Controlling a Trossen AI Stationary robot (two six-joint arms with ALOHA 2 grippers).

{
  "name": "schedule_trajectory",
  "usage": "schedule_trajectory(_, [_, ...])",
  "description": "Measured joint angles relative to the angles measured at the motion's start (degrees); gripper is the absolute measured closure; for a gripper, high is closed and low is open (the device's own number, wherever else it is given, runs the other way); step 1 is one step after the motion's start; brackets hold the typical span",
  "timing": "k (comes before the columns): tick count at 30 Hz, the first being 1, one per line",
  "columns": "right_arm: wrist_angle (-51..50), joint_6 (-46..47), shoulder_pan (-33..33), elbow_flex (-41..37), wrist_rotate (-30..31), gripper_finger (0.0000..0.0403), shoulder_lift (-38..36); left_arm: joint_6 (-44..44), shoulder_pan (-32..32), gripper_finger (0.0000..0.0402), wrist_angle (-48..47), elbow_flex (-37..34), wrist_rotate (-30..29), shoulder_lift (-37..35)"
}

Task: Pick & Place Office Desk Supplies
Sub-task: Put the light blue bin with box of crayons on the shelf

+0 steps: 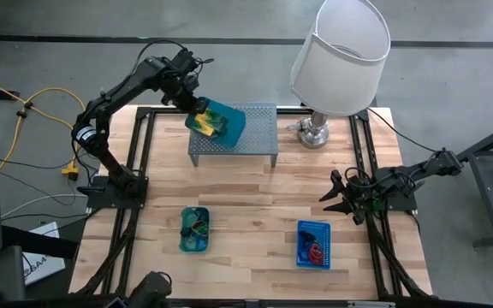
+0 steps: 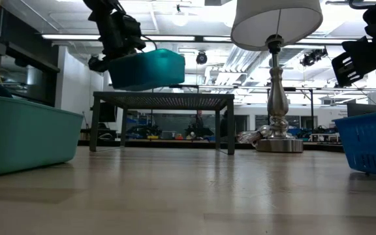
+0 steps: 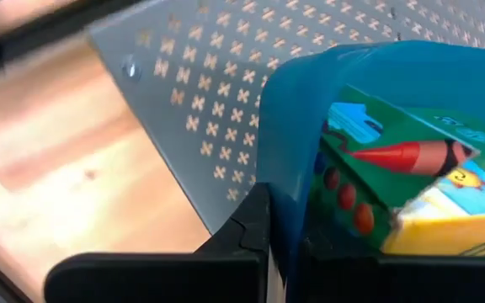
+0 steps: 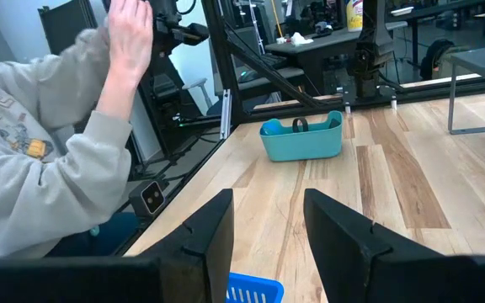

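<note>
A teal tray (image 1: 221,122) with a yellow-green crayon box (image 3: 411,198) inside hangs above the left part of the grey riser shelf (image 1: 255,137). My left gripper (image 1: 199,113) is shut on it. In the low view the teal tray (image 2: 146,69) floats clear above the riser shelf (image 2: 163,99). My right gripper (image 1: 341,198) waits open at the table's right side, touching nothing. A second teal tray (image 1: 195,229) holding band loops rests on its base at the near left. A blue mesh basket (image 1: 313,245) with red and black bands rests at the near right. My left gripper holds the tray by its side wall (image 3: 278,181) at the rim, one finger inside the tray and one finger (image 3: 247,231) outside. The fingers slant down from the table's far left. The tray is lifted clear of the shelf, tilted, with the crayon box lying inside.
A lamp with a white shade (image 1: 342,47) stands at the far right beside the shelf. A person in a grey sweatshirt (image 4: 40,151) sits beyond the table's edge in the right wrist view. Bare wood lies between the shelf and the near containers.
</note>
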Motion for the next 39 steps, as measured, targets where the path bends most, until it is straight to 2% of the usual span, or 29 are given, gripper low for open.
schedule_trajectory(4, [0.01,0.0,-0.01,0.01,0.0,0.0269,0.0,-8.02,0.0,0.0401,-1.5,0.0,1.18,0.0])
schedule_trajectory(9, [0.02,0.0,0.01,0.01,0.0,0.0269,0.0,-13.56,0.47,0.0401,-1.54,0.0,1.44,0.0])
schedule_trajectory(24, [0.02,0.0,0.01,-0.01,0.0,0.0269,0.0,-12.33,9.16,0.0401,-1.08,0.0,1.42,2.04])
schedule_trajectory(29, [0.01,0.0,0.0,-0.01,0.0,0.0269,0.0,-11.27,9.23,0.0401,0.72,0.67,5.43,5.09])
schedule_trajectory(33, [0.01,0.0,0.01,-0.01,0.0,0.0269,0.0,-10.81,8.41,0.0401,0.73,4.22,5.84,7.48])
schedule_trajectory(39, [0.01,0.0,0.01,-0.01,0.0,0.0269,0.0,-10.89,8.13,0.0401,-3.96,7.92,1.43,9.72])
